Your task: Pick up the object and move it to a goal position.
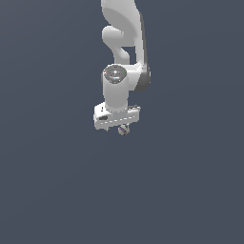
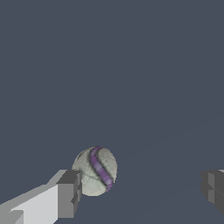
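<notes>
In the wrist view, the two dark grey finger pads (image 2: 70, 192) of the white robot gripper (image 2: 142, 190) are seen nearest, set wide apart with a broad gap between them, so the claw is shown spread and gripping nothing. One pad is carried on a pale grey finger; the other pad is cut off at the picture's edge. Just beside the first pad, and seemingly touching it, the small grey-beige ball with a curved purple stripe (image 2: 95, 171) is found; the opposite pad is well apart from it. Whether the ball is resting on the surface cannot be told.

Behind the ball, only a flat, uniform slate-blue surface (image 2: 131, 65) is shown, matte and unmarked apart from a faint diagonal line. No walls or room edges are distinguishable from it.

In the exterior view, the ball (image 1: 124, 129) is seen directly below the gripper (image 1: 121, 127), at the lower edge of the white hand. Above it, the white jointed arm (image 1: 121, 43) is shown rising out of the picture's top. The same slate-blue surface (image 1: 47, 190) fills the whole background.
</notes>
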### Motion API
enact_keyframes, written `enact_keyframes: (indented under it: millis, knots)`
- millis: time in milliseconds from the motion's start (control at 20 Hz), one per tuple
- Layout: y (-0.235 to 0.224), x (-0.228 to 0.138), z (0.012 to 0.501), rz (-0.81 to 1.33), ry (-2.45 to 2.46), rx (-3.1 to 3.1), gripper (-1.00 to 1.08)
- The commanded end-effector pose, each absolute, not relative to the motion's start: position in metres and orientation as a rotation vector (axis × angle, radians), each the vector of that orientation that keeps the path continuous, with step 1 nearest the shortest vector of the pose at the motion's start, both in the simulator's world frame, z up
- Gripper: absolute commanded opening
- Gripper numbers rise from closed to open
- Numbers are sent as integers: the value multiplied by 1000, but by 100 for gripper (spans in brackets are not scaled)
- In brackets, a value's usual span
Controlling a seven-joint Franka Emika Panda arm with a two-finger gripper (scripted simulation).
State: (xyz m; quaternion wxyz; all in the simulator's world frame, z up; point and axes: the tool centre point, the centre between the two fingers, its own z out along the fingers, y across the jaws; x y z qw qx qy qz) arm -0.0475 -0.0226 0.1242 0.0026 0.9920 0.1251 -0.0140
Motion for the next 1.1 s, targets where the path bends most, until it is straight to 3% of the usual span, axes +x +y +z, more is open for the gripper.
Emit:
enact_keyframes:
  millis: [0,1050]
  knots:
    - [-16,-56,116,-36,515,3094,100]
    - [9,-96,87,-1,1013,2974,100]
